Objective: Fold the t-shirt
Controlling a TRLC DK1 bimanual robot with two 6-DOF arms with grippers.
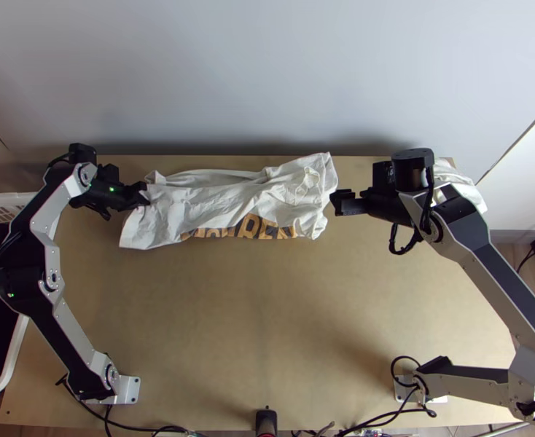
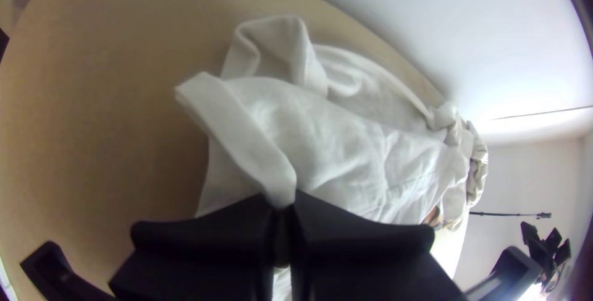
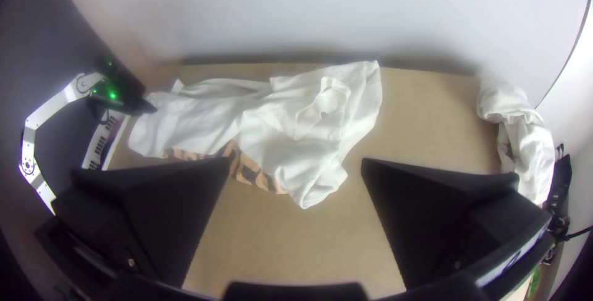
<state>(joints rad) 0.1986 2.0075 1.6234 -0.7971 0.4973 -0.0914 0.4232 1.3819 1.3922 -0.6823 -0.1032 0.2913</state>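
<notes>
- My left pincer (image 2: 282, 205) pinches the t-shirt (image 1: 216, 205) at its left end.
- Bunched, the shirt runs lengthwise across the bench's (image 1: 267, 328) far side.
- My right pincer (image 1: 333, 202), spread wide, hovers well above the bench, near the shirt's other end.

In the top view a tan wooden bench (image 1: 267, 342) spreads across the middle, its far edge at 12 o'clock running straight along a smooth, pale grey wall (image 1: 267, 73). Dark, slanting seams bound that wall at about 10 and 2 o'clock. Past the 2 o'clock seam stands a whiter wall (image 1: 533, 164), with a grey baseboard (image 1: 512, 236) along its foot and brown wood flooring (image 1: 522, 255) at 3 o'clock. The light is soft: a dusky band of shade follows the wall's base at 12 o'clock, and a blurred shadow lies on the bench toward 5 o'clock. In the left wrist view, the pale wall brightens to near white beside a thin dark seam.
</notes>
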